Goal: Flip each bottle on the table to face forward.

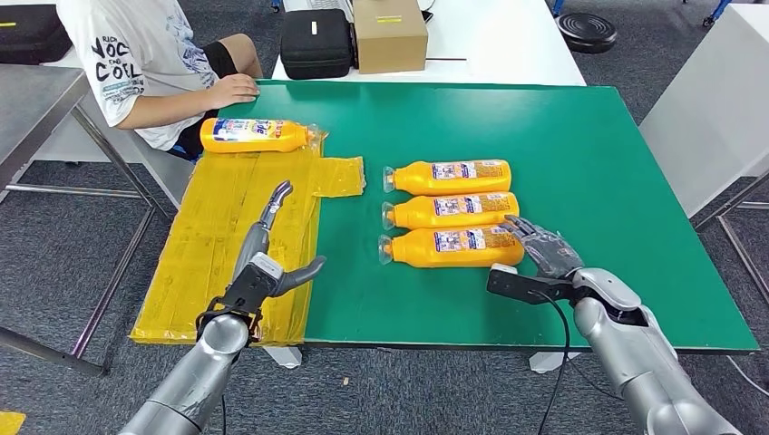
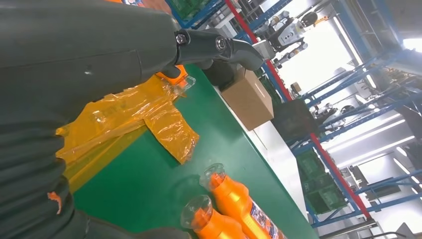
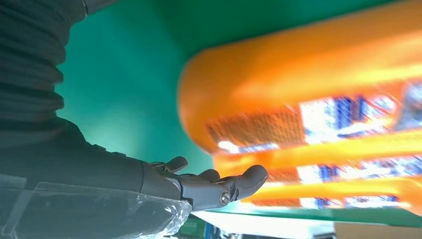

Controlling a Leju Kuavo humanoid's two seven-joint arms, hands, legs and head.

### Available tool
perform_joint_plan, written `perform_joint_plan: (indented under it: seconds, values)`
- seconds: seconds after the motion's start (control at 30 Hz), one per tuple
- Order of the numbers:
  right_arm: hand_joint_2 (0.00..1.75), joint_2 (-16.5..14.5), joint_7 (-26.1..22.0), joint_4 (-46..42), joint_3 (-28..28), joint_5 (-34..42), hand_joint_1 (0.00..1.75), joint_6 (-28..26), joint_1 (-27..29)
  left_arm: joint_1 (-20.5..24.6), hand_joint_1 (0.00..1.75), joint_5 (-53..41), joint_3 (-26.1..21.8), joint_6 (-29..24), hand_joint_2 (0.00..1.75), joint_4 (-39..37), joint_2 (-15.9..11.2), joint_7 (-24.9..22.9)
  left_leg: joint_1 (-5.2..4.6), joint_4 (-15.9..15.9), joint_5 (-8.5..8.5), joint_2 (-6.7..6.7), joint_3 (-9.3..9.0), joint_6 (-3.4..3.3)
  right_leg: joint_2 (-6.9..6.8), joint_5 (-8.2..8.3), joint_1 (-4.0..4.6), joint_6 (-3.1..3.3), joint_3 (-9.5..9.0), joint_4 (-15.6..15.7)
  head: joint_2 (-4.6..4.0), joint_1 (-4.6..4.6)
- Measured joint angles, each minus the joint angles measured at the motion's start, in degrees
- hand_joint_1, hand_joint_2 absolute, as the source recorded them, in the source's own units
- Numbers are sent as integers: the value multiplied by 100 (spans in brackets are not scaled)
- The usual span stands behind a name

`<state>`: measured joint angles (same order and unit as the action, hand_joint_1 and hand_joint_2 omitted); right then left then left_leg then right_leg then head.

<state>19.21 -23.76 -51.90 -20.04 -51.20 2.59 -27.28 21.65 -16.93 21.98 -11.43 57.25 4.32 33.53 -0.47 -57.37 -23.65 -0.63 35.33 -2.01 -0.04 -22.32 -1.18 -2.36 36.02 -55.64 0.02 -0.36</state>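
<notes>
On the green surface we see three bottles lying mid-surface, long axes parallel to its near edge. Our right hand, fingers spread and empty, is just above the nearest base; left hand hovers released, farther off.

Your head view looks down from behind both hands. Left wrist view sits behind the left hand; right wrist view, close behind the right hand. All share the bottles.
</notes>
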Motion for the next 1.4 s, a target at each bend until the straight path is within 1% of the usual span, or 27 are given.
perform_joint_plan:
  seconds: [0.13, 0.37, 0.53, 0.7, 1.07, 1.4]
  values:
    - [175, -68, -18, 43, -79, 7, 0, -3, -92, 36, 0, -10, 22, -4, 175, -36, 5, -3, 0, 0, 0, 0, 1, 0, 0, 0, 0, 0, 0, -1, 0, -1]
    - [175, -120, -162, -72, -187, 256, 0, 116, -116, 25, 0, -35, 47, 57, 175, -38, -1, -20, -1, 0, 0, -1, 1, 0, 0, 0, -1, 0, 0, 0, 0, -1]
    - [175, -88, -104, -249, -215, 347, 0, 231, 10, 40, 0, -56, 102, 194, 175, -44, -4, -67, -1, 0, 0, -1, 1, 0, 0, 0, -1, 0, 0, 0, 0, 0]
    - [175, -126, -45, -167, -255, 271, 0, 263, 39, 103, 0, -95, 140, 223, 175, -120, -2, -172, 0, 0, 0, 3, 1, 0, 1, 0, -1, 0, 0, 0, 0, 0]
    - [175, -477, -157, 1032, -505, 181, 0, 201, -897, 159, 0, 6, 139, -41, 175, -316, 3, -187, 1, 0, 6, 3, -2, -1, 1, 2, 0, -1, -1, -3, 0, 1]
    - [175, -672, -347, 1419, -605, 345, 0, 211, -1238, 177, 0, 31, 139, -77, 175, -435, 2, -147, 0, 0, 5, 3, 0, -1, 1, 2, 0, -1, 0, -2, 0, 1]
